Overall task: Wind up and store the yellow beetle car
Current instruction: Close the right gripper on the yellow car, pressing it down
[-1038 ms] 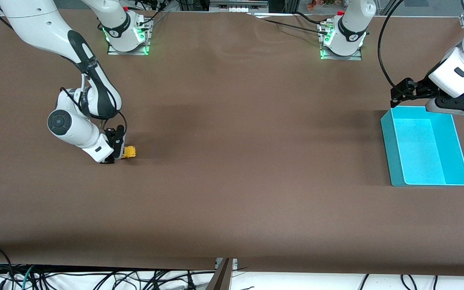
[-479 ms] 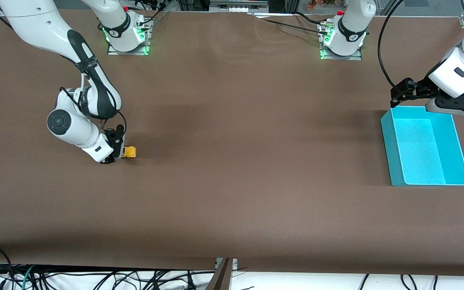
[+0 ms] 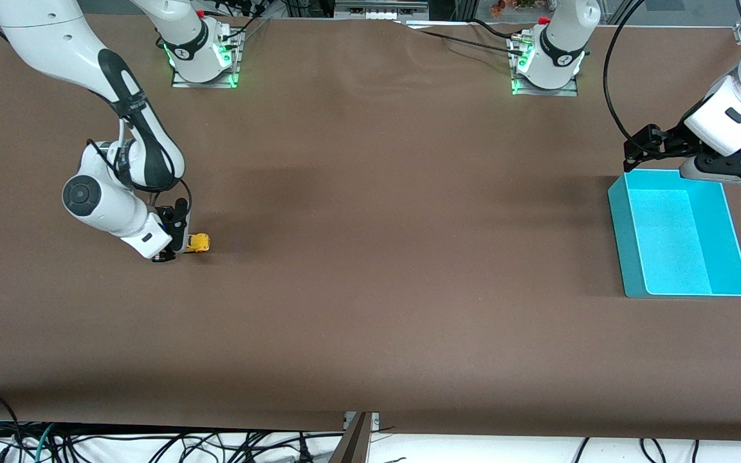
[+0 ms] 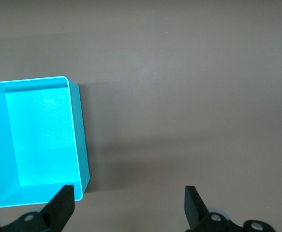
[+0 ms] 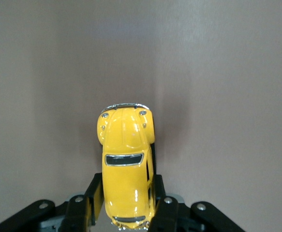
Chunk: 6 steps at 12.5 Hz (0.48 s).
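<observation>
Right gripper (image 3: pixel 174 247) clamped on the car (image 3: pixel 198 242) at mid-left of the front frame, wheels on the table (image 3: pixel 370 257). Dragged back a little toward the right arm's end since a second ago: likely the pull-back winding stroke. Left gripper (image 3: pixel 663 151) spread wide, waiting over the bin's (image 3: pixel 628 225) upper edge at far right.

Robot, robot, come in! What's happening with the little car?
Right gripper shut on yellow beetle car, low on table. Left gripper open, waiting over blue bin.
</observation>
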Motion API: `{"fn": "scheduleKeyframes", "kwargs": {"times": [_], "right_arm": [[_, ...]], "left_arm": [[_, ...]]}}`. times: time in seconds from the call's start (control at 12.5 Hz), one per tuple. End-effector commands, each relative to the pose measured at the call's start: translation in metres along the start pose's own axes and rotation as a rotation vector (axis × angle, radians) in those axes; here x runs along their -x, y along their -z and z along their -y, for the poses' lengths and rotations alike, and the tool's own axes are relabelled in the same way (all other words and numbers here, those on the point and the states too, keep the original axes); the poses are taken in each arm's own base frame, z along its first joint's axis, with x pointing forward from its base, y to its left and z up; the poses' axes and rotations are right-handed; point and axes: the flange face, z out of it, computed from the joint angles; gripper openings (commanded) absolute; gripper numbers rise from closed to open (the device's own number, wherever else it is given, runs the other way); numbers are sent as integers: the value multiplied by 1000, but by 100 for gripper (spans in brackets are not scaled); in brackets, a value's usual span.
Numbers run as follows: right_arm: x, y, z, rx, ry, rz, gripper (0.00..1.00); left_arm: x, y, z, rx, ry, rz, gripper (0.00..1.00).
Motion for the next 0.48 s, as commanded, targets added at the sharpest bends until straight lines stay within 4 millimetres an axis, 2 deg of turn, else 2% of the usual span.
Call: {"fn": "scheduleKeyframes", "kwargs": {"times": [0.0, 0.4], "right_arm": [[28, -12, 7, -16, 16, -5, 16], [83, -21, 11, -21, 27, -8, 16]], "left_arm": [[-1, 4, -1, 3, 6, 4, 100], [-1, 4, 1, 3, 9, 4, 100]]}}
